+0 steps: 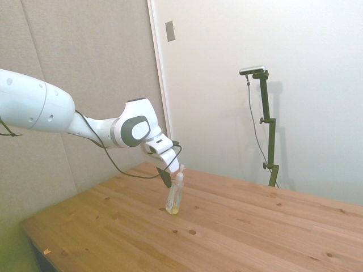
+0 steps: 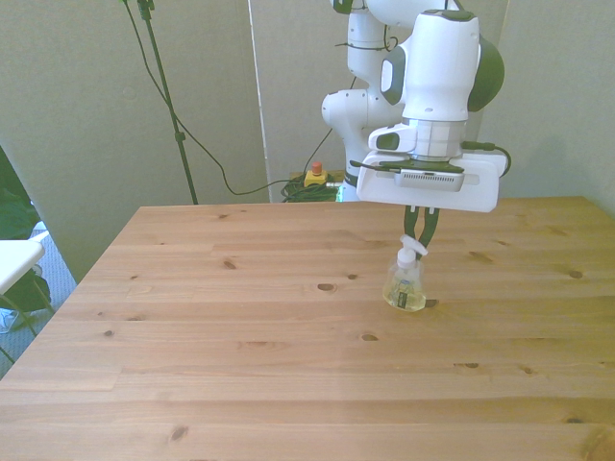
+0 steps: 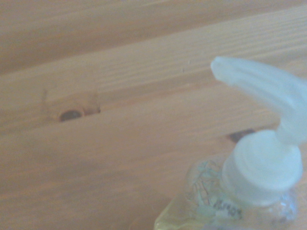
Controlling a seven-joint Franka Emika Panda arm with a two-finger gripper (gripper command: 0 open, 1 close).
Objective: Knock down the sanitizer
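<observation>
End effector (image 2: 420, 238): dark two-finger unit under a white housing, pointing down at the worktop (image 2: 240, 336); the fingers (image 2: 430, 230) converge to a near-closed V right at the white pump cap of the sanitizer, and from the front view it cannot be told whether they pinch the cap or merely touch it. In the side view the end effector (image 1: 168, 180) sits just beside the bottle's neck, on the arm's side of it, again too small to tell a grip. Sanitizer (image 2: 406, 283): small clear bottle with a white nozzle cap and a shallow layer of yellowish liquid at the base; standing with its base on the worktop, tilted slightly in the side view (image 1: 174, 195), its top leaning away from the arm. Position: right of centre in the front view, toward the worktop's far half, well apart from every edge. Wrist view: sanitizer (image 3: 249, 191) seen close, blurred, curved white spout and collar above a clear shoulder with a printed label, yellowish content below; pale wood planks with a dark knot (image 3: 71, 114) behind it. Worktop: light pine boards with scattered knots. Arm (image 1: 130, 130): white, jointed, a dark cable running along it.
</observation>
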